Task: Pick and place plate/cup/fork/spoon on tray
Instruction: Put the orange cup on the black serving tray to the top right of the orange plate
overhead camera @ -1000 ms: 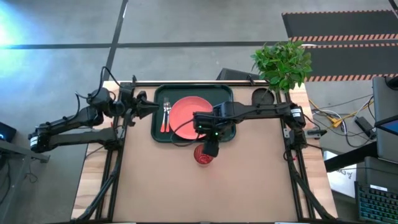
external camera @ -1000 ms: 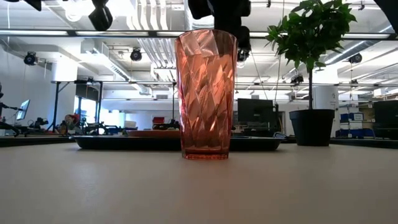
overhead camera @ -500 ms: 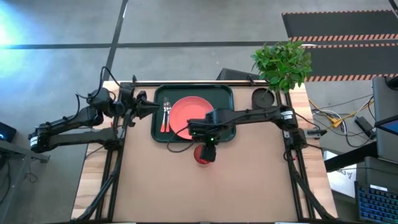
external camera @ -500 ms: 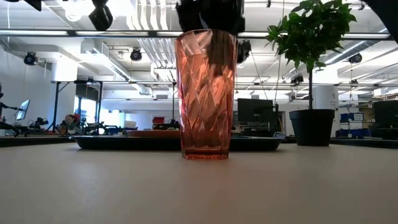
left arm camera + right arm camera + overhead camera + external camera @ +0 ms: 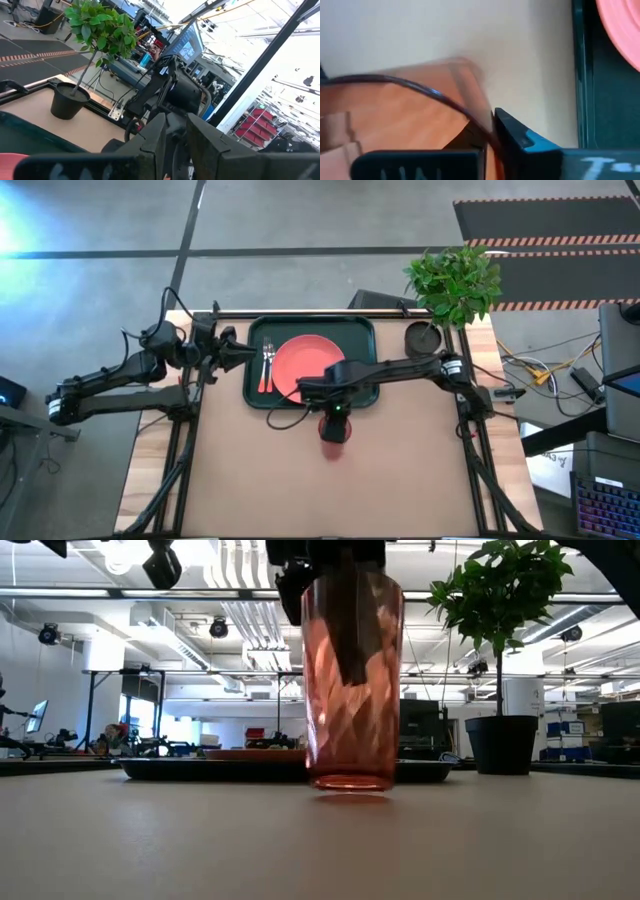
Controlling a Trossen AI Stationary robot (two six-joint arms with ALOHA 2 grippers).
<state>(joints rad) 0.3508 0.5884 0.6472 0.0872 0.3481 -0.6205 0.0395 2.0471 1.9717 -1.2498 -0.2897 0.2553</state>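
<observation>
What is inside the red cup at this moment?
One dark finger of the right claw reaches down inside the cup, showing through its red wall in the low view; the other finger is outside the rim. No other contents show. From above, the claw covers the cup's mouth.

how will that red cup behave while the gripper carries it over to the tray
The cup is tall on a narrow base, so it could probably tip if bumped. It looks thin, empty and see-through, so likely light. The right gripper grips its rim with one finger inside, and smooth plastic may slip or swing.
</observation>
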